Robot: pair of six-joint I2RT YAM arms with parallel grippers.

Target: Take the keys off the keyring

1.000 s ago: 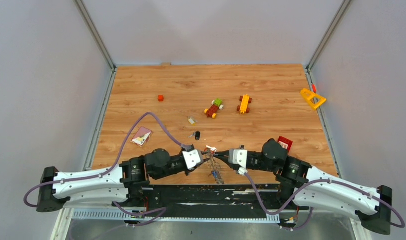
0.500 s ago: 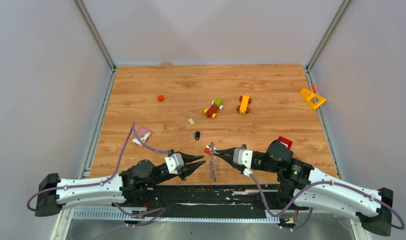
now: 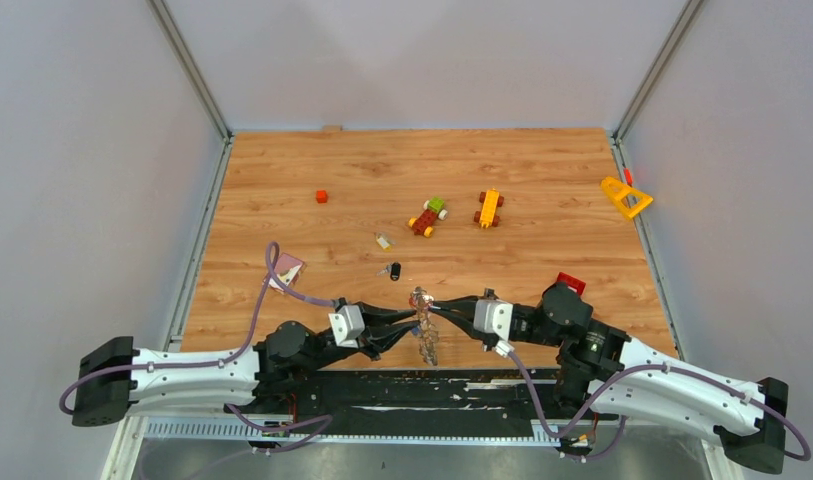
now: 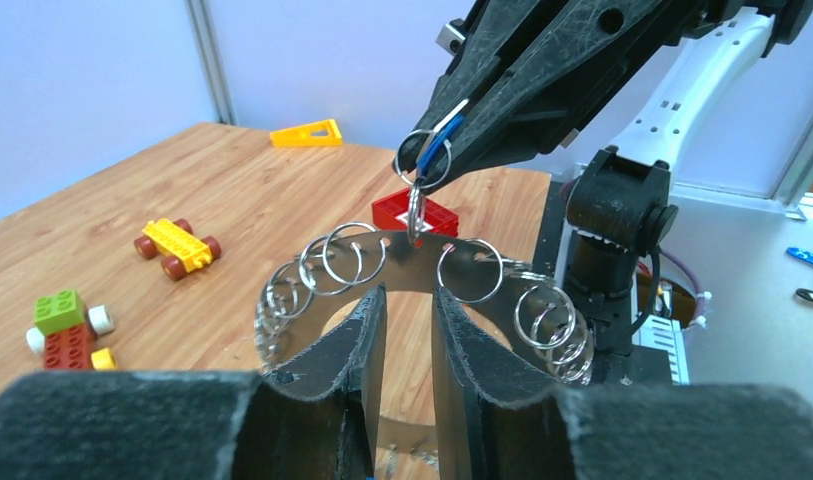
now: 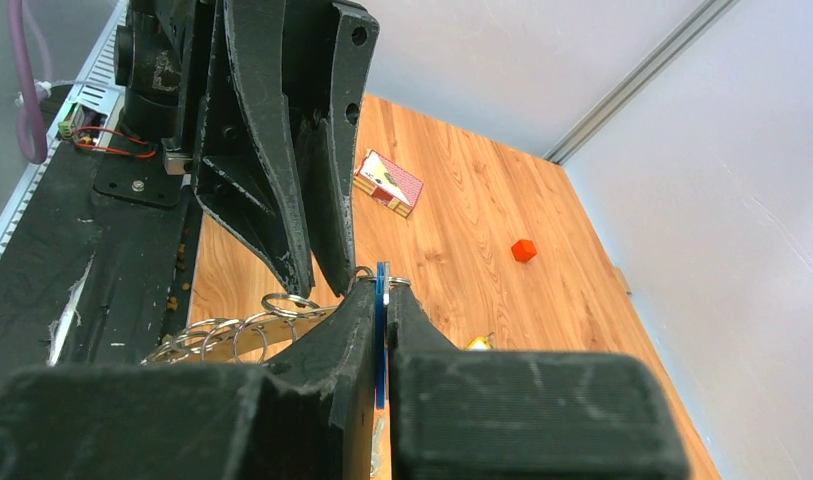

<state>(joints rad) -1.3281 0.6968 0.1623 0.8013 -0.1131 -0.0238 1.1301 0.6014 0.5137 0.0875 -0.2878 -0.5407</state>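
Low in the centre of the overhead view the two arms meet tip to tip above the near edge of the wooden table (image 3: pixel 282 170), with the keyring (image 4: pixel 412 247) hanging in the air between them. The right gripper (image 5: pixel 382 290) has its fingers pressed together on a blue key (image 5: pixel 381 330), of which only the thin blue edge shows, along with the small split ring it sits on. That ring links down to the top of the keyring's flat silver band. More small split rings (image 4: pixel 347 255) fan out along the band to either side. The left gripper (image 4: pixel 410 297) points at the band from the left. Its fingers (image 4: pixel 367 335) stand a little apart with a narrow gap between them and their tips reach the band's inner edge. Whether they clamp the metal cannot be told. A black-headed key (image 3: pixel 393 270) lies loose on the wood, just above the grippers in the overhead frame. Further up, at mid-frame, sit a red, yellow and green toy block car (image 3: pixel 428 216) and a yellow one (image 3: pixel 489 208). A red cube (image 3: pixel 321 196) lies to their left and a yellow plastic triangle (image 3: pixel 625 197) against the right edge. A red block (image 3: pixel 570 284) shows beside the right arm, and a small card box (image 3: pixel 285 271) lies at centre left.
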